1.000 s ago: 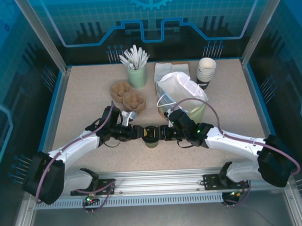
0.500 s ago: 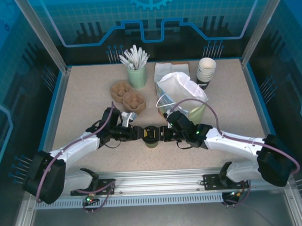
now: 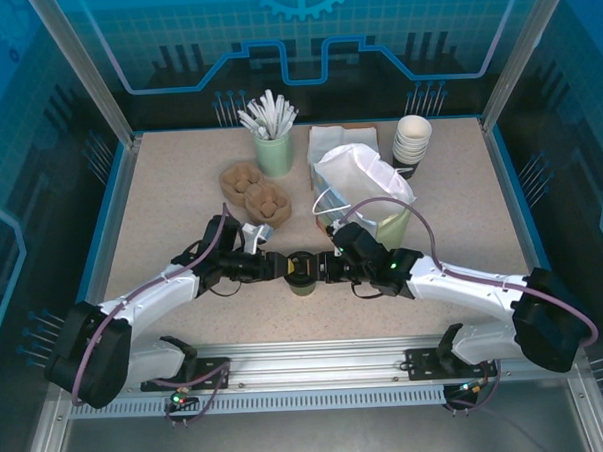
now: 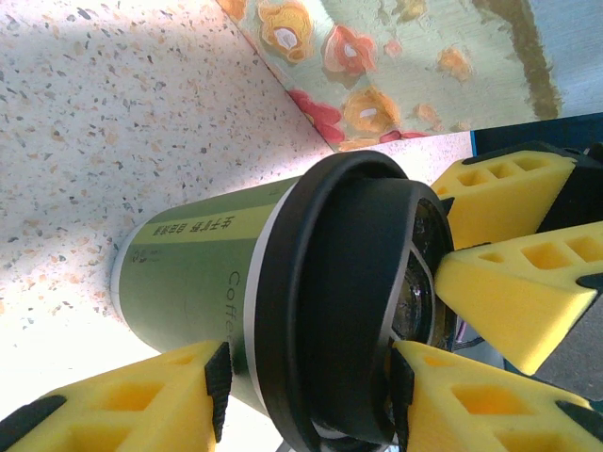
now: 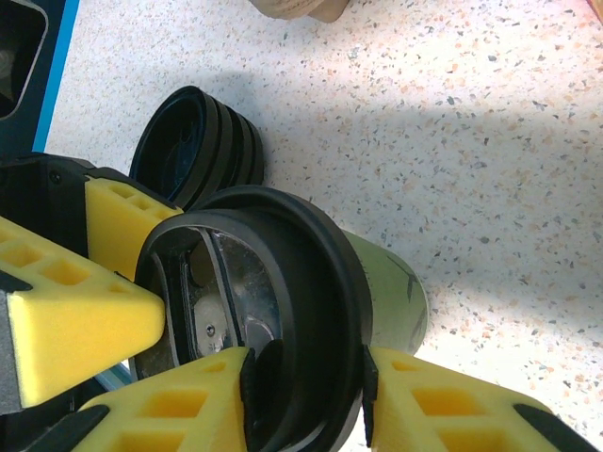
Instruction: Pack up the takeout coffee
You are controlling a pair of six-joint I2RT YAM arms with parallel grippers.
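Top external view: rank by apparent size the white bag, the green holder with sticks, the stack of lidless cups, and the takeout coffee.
1. white bag
2. green holder with sticks
3. stack of lidless cups, close to the holder without its sticks
4. takeout coffee, partly covered, so the margin is unsure

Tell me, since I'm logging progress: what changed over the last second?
The right gripper closed slightly on the takeout coffee. Nothing was let go. The takeout coffee stays upright in the same spot on the table, with the left gripper at its other side.
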